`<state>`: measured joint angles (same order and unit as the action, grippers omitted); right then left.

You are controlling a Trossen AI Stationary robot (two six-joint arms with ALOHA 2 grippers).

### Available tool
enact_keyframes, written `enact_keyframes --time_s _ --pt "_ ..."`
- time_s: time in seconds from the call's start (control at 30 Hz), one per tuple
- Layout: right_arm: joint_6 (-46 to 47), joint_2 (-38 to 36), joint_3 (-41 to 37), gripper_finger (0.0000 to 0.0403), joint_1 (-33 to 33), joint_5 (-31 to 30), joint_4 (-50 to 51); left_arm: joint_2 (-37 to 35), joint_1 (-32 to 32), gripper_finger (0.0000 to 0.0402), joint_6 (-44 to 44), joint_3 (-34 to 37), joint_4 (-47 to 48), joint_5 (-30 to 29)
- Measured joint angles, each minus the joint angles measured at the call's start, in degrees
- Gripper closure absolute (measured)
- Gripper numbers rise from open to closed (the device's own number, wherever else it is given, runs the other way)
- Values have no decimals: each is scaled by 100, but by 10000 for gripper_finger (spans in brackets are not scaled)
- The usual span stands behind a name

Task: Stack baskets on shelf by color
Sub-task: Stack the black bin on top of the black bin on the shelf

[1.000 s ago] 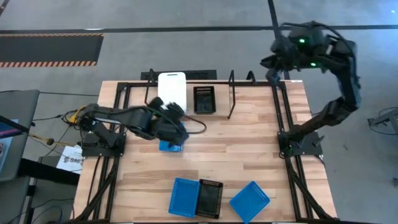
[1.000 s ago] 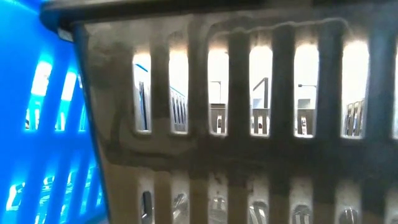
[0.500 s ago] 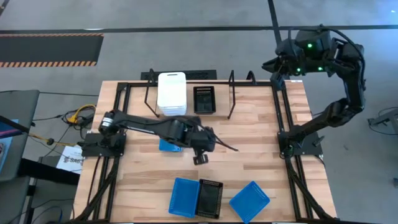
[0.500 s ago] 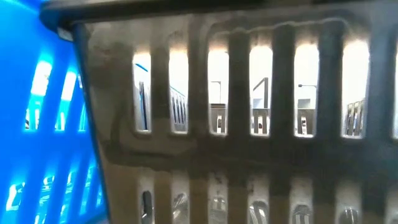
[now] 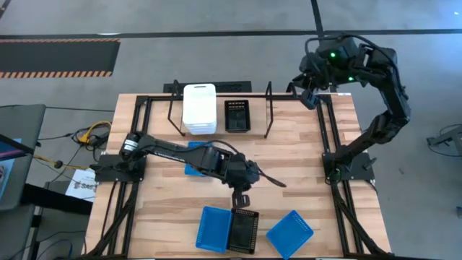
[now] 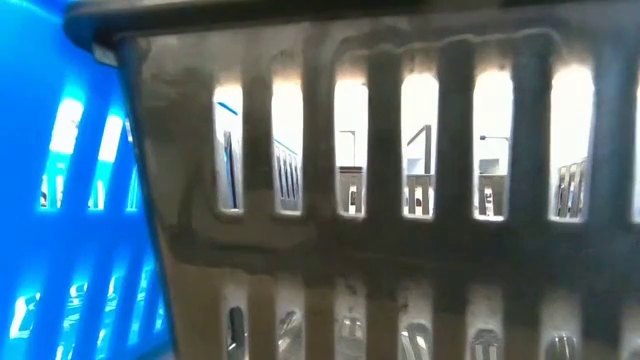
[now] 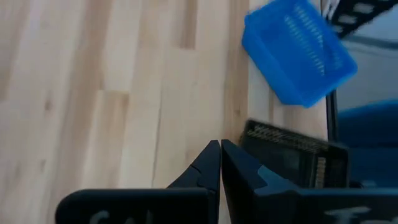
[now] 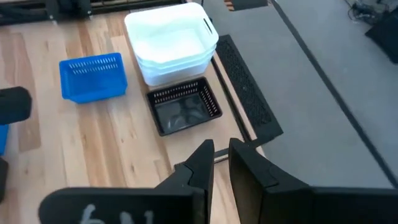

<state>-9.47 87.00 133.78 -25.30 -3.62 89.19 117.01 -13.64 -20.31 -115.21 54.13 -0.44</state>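
My left gripper (image 5: 242,197) is shut and hovers low over bare wood just far of the black basket (image 5: 243,231) at the near edge; in the left wrist view that black basket (image 7: 292,158) lies right of my shut gripper (image 7: 220,163). Blue baskets (image 5: 214,229) (image 5: 290,234) flank it. Another blue basket (image 5: 193,150) sits mid-table, partly under my left arm. The shelf (image 5: 268,108) holds a white stack (image 5: 199,108) and a black basket (image 5: 237,115). My right gripper (image 5: 307,95) waits raised past the far right corner, with a narrow gap between its fingers (image 8: 219,149).
The near black basket (image 6: 400,200) and a blue basket (image 6: 60,200) stand right against the low camera and block that view. Black frame rails run along the table's left and right sides (image 5: 328,123). Bare wood lies between the shelf and the near baskets.
My left gripper has swung from over the mid-table blue basket toward the right and the near edge, ending just far of the near black basket. The blue basket stays on the table. My right arm has drifted slightly left and toward the table.
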Motion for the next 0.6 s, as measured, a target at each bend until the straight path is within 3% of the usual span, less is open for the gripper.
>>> enact_keyframes --time_s 0.37,0.6 --pt "-154 34 7 336 -304 286 -257 388 -213 401 -125 20 340 38" --pt "-156 29 7 336 -304 397 -241 716 -213 401 -1100 13 328 277"
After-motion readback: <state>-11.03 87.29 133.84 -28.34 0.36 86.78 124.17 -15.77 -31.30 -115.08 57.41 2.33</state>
